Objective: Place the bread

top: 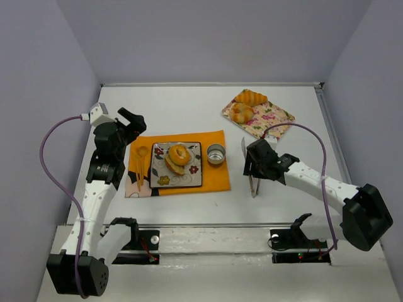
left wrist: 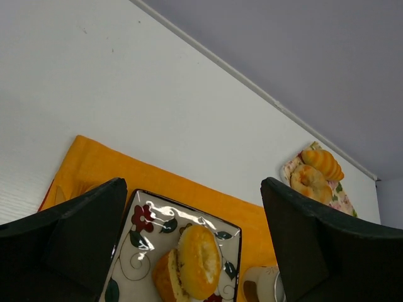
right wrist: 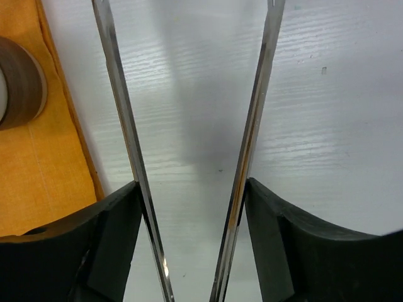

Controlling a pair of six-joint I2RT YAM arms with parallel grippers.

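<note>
Two pieces of bread lie on a floral square plate; they also show in the left wrist view. More bread sits on a floral mat at the back right. My left gripper is open and empty, above and behind the plate's far edge. My right gripper is opening around metal tongs. Both tong arms rest against my fingers, spread apart with nothing between them, over bare table.
An orange cloth lies under the plate. A small metal cup stands on the cloth right of the plate. Yellow cutlery lies left of the plate. Walls enclose the table on three sides.
</note>
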